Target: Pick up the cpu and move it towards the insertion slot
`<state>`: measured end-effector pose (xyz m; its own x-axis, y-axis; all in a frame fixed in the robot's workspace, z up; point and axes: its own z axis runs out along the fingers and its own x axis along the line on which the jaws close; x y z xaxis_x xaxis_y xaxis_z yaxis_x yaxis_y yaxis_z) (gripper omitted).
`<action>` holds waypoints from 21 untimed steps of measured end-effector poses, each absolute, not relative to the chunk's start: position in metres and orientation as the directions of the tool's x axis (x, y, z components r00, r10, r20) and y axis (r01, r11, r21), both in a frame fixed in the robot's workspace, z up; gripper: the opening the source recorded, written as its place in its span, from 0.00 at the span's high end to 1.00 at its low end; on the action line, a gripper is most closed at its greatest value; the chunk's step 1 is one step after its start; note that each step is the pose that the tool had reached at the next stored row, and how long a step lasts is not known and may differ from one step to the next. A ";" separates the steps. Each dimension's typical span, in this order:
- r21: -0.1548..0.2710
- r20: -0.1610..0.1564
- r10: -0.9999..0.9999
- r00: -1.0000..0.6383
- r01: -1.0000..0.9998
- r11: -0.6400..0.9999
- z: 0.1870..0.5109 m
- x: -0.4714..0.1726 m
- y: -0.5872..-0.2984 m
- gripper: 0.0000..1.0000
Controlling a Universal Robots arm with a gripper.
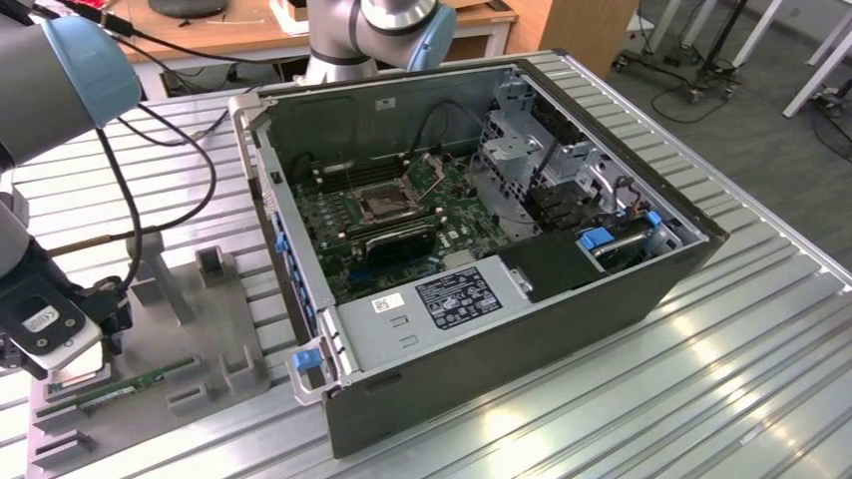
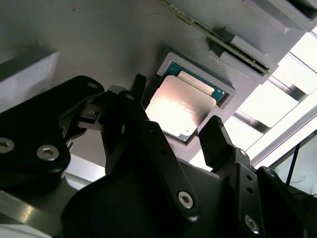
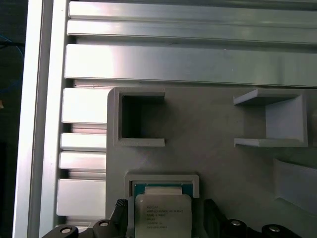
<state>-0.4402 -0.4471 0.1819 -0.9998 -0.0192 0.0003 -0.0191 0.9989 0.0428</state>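
The gripper point(image 2: 177, 115) stood open, gripping nothing, black fingers point(image 2: 144, 116) flanking the cpu point(image 2: 184, 101), a flat shiny metal square seated in a square recess at the edge of the matte grey holder point(image 3: 198, 129), near the edge of the ribbed surface point(image 3: 188, 64).

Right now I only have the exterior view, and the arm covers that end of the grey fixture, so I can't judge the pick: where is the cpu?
Observer: The cpu lies in a square pocket of the grey fixture, metal top up.
Operator: Is the gripper lined up with it?
Observer: Yes. In both wrist views the gripper is over the cpu, with one finger on each side.
Operator: Is it closed on the chip?
Observer: No. In the first wrist view the fingers stand outside the pocket's walls, apart from the cpu.
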 end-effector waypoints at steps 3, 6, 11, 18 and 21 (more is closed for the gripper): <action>0.043 0.000 -0.019 -1.000 -0.019 0.999 0.182 -0.440 -0.447 0.31; 0.043 0.000 -0.019 -1.000 -0.019 0.999 0.182 -0.440 -0.447 0.37; 0.043 0.000 -0.019 -1.000 -0.019 0.999 0.182 -0.440 -0.447 0.45; 0.043 0.000 -0.019 -1.000 -0.019 0.999 0.182 -0.440 -0.447 0.45; 0.043 0.000 -0.019 -1.000 -0.019 0.999 0.184 -0.440 -0.447 0.45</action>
